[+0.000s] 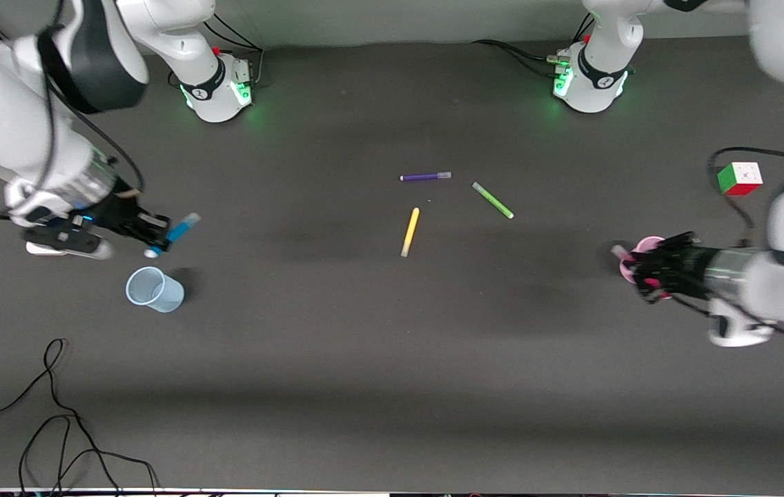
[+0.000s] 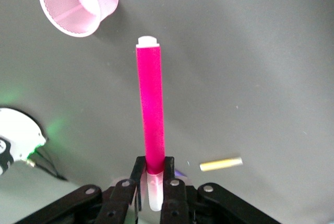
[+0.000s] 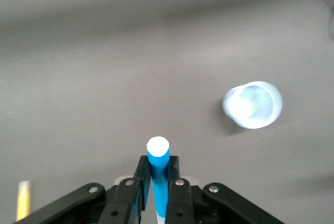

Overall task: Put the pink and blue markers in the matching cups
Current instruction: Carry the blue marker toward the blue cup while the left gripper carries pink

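Observation:
My right gripper (image 1: 161, 239) is shut on the blue marker (image 1: 183, 224) and holds it tilted above the table, over a spot beside the pale blue cup (image 1: 154, 288). In the right wrist view the gripper (image 3: 158, 172) clamps the blue marker (image 3: 158, 158), with the blue cup (image 3: 252, 105) upright off to one side. My left gripper (image 1: 644, 273) is shut on the pink marker (image 1: 619, 252), right by the pink cup (image 1: 649, 243), which it partly hides. In the left wrist view the gripper (image 2: 155, 169) grips the pink marker (image 2: 150, 109) near its pale cap, and the pink cup (image 2: 78, 2) lies past its tip.
A purple marker (image 1: 425, 177), a green marker (image 1: 493, 200) and a yellow marker (image 1: 410, 232) lie mid-table. A colour cube (image 1: 739, 179) sits toward the left arm's end. Loose black cable (image 1: 54, 414) lies at the table's near edge, toward the right arm's end.

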Motion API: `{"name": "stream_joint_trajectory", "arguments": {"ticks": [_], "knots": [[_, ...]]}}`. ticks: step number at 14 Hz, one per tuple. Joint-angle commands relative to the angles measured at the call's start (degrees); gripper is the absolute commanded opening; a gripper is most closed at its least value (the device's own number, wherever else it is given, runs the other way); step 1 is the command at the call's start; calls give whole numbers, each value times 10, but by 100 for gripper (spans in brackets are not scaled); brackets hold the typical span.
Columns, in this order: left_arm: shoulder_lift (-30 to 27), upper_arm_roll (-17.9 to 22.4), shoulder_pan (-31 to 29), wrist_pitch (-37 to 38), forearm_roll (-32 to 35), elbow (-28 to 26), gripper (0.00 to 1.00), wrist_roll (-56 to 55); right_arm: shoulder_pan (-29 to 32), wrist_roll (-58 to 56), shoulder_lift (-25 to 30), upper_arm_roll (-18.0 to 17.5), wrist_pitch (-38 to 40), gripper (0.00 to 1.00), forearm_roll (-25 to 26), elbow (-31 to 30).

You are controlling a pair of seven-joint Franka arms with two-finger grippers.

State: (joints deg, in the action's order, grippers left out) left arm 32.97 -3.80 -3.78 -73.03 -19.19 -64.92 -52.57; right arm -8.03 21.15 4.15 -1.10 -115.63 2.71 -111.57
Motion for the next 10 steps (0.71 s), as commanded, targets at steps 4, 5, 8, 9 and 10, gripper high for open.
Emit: {"name": "stream_joint_trajectory", "arguments": {"ticks": [4,5,8,9,10], "knots": [[6,-5,-99,46,-122,9,0,38,-4,-53,23,22,-21,0,88,-4],[10,-5,-104,46,-125,9,0,46,-3,-64,17,32,-33,0,92,-6],[12,-5,-116,46,-137,-26,0,63,-1,-115,2,69,-64,0,96,-8],[9,-5,-137,48,-159,-59,0,64,-1,-115,2,71,-71,0,96,-17],[3,-5,-155,59,-170,-84,0,74,-1,-115,2,72,-90,0,96,-29]]}}
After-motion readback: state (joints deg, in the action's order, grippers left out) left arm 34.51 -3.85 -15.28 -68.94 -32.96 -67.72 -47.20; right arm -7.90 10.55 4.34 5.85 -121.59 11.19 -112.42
